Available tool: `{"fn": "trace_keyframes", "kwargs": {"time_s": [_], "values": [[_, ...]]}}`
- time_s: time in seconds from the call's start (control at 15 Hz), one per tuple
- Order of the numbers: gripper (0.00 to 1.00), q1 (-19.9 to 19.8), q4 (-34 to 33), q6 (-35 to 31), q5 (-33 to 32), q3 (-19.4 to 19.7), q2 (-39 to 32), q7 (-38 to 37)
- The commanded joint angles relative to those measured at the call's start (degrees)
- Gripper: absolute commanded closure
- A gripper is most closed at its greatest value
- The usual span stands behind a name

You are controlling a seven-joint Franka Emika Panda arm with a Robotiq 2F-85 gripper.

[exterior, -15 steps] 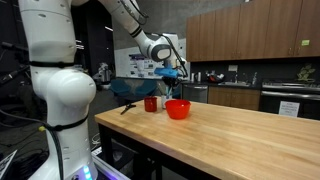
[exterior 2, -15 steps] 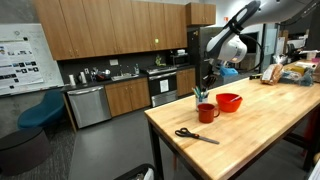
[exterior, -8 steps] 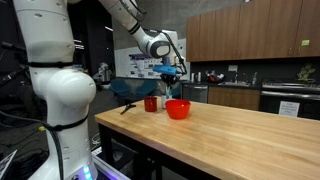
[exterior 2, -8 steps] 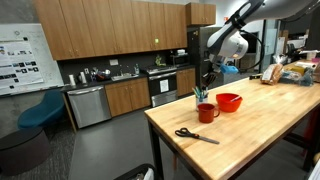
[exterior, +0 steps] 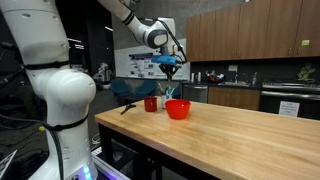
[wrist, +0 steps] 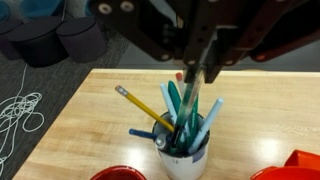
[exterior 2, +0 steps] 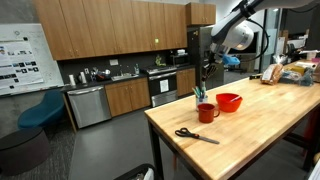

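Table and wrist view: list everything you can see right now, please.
table: one, light wood, foreground
mug: one, red, near the table's end
pens: several, blue and teal, standing in white cup
pencil: one, yellow, leaning in white cup
teal pen: one, gripped above white cup
bowl: one, red, beside mug
scissors: one pair, dark, flat on table
arm: one, white, over white cup; jaws shut on teal pen

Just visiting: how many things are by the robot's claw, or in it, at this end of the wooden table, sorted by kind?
Red mug: 1
Red bowl: 1
Scissors: 1 pair
Cup of pens: 1
Pen held in the gripper: 1
Total: 5, counting the cup with the pens in it as one.
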State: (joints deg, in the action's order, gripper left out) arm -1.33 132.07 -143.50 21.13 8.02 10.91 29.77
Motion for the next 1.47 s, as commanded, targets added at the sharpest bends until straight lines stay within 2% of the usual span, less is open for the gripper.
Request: {"fn": "trace_keyframes", "kwargs": {"time_s": [0.0, 0.53, 1.07, 1.4], "values": [[0.96, 0.2, 1.5, 0.9, -0.5, 1.3, 6.0, 0.8], [0.96, -1.4, 1.7, -0.7, -1.2, 7.8, 12.5, -1.2], [0.96, -3.7, 3.0, 1.6, -0.5, 13.4, 8.9, -2.6], [0.96, -5.0, 2.6, 4.5, -0.2, 14.8, 4.6, -4.2]]}}
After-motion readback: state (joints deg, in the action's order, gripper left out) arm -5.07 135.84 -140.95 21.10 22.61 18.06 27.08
